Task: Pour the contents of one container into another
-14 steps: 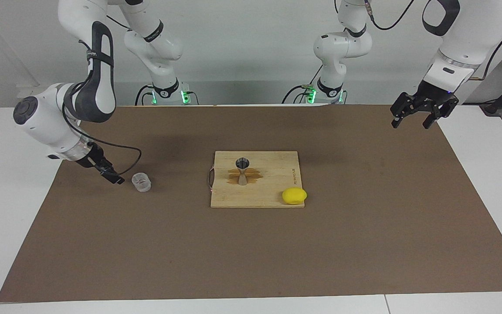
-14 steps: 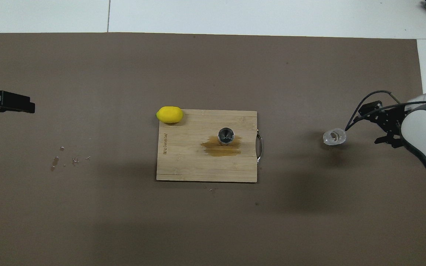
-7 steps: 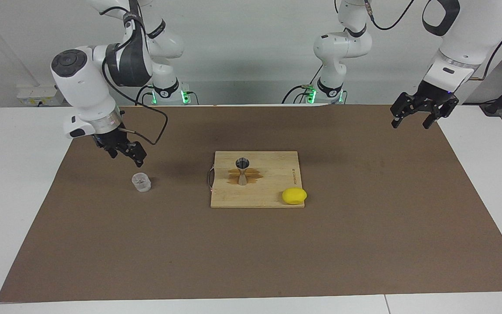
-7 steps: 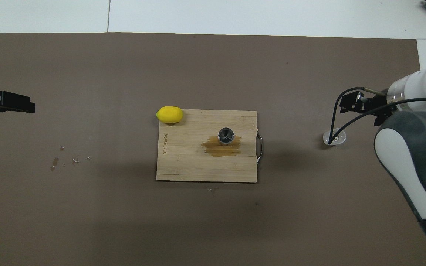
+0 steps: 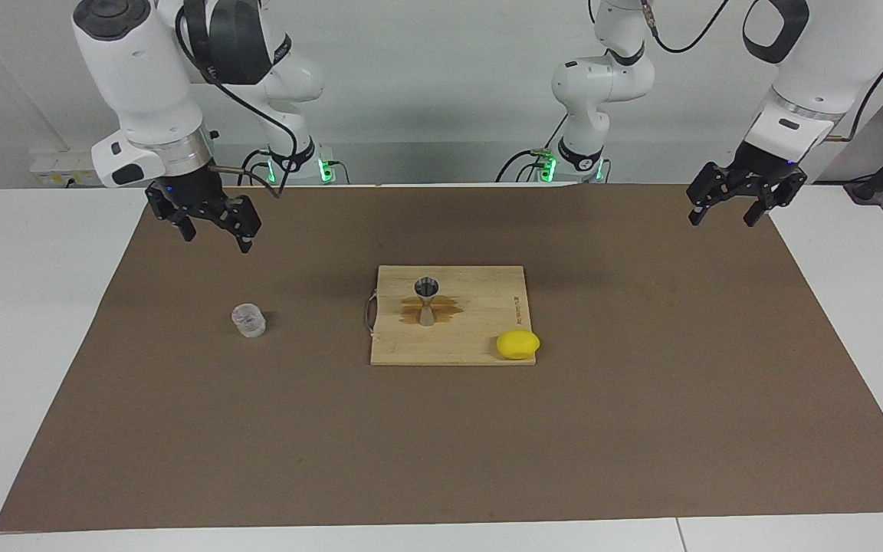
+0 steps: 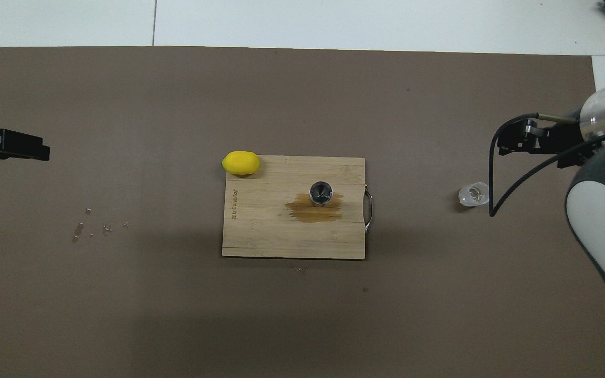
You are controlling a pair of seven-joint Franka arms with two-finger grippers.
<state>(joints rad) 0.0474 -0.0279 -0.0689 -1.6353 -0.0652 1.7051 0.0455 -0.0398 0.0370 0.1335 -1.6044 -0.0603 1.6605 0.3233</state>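
The clear textured cup (image 5: pixel 247 320) stands upright on the brown mat toward the right arm's end; it also shows in the overhead view (image 6: pixel 473 194). The metal hourglass jigger (image 5: pixel 427 300) stands upright on the wooden cutting board (image 5: pixel 487 299), in a brown wet patch (image 6: pixel 315 211); it shows from above too (image 6: pixel 321 192). My right gripper (image 5: pixel 215 236) is open and empty, raised over the mat, well apart from the cup. My left gripper (image 5: pixel 725 216) is open and empty, waiting raised over the mat's edge at the left arm's end.
A yellow lemon (image 5: pixel 517 344) lies at the board's corner away from the robots, toward the left arm's end. A metal handle (image 6: pixel 369 210) sticks out of the board's edge facing the cup. A few small droplets (image 6: pixel 90 227) lie on the mat (image 6: pixel 176 315) toward the left arm's end.
My right gripper has risen from low beside the cup and swung up and away from it, empty. The cup, the jigger and the left arm have not moved.
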